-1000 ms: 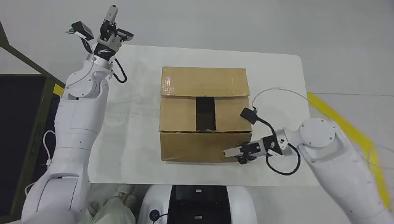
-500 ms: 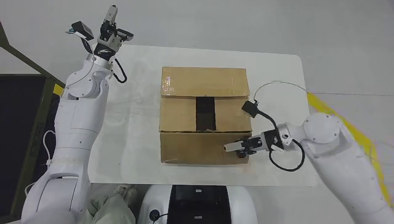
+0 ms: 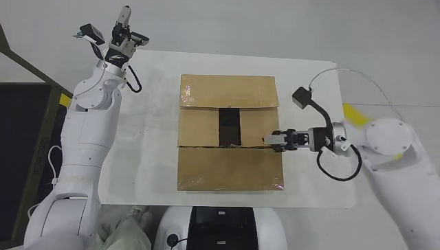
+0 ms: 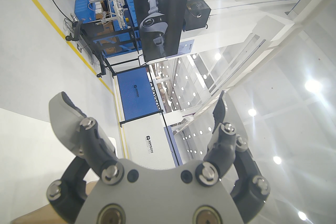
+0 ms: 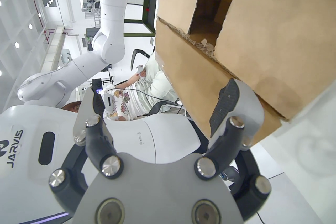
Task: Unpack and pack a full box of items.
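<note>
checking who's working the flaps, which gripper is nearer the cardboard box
Right. The right gripper is at the right edge of the cardboard box, by the flap seam. The left gripper is raised over the far left corner of the table, well clear of it.

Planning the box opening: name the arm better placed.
Right. The right gripper is open at the flap seam of the box; the left gripper is away at a corner of the table.

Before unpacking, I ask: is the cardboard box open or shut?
Partly open: cardboard box outer flaps spread outward, inner flaps folded in, dark gap between.
</note>
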### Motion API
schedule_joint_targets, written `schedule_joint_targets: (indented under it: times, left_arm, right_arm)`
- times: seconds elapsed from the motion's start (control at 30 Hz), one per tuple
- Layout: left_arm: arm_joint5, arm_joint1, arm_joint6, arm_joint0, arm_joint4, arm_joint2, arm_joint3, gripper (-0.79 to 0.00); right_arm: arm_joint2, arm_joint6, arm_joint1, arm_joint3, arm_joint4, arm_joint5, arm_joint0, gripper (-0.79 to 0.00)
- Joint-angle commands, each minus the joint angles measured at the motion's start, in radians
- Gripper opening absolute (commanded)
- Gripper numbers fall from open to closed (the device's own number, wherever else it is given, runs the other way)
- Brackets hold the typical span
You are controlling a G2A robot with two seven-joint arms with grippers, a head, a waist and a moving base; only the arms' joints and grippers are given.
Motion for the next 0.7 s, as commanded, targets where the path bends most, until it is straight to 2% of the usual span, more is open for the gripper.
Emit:
schedule_joint_targets:
  times: [0.0, 0.33, 0.67]
  left_arm:
    - [0.000, 0.000, 0.000, 0.000, 0.000, 0.000, 0.000, 0.000]
    - [0.000, 0.000, 0.000, 0.000, 0.000, 0.000, 0.000, 0.000]
    - [0.000, 0.000, 0.000, 0.000, 0.000, 0.000, 0.000, 0.000]
  right_arm:
    - [0.034, -0.023, 0.004, 0.007, 0.004, -0.004, -0.014, 0.000]
    - [0.164, -0.081, 0.021, 0.060, 0.025, -0.012, -0.059, 0.000]
    - [0.073, -0.096, 0.002, 0.261, 0.163, -0.040, 0.019, 0.000]
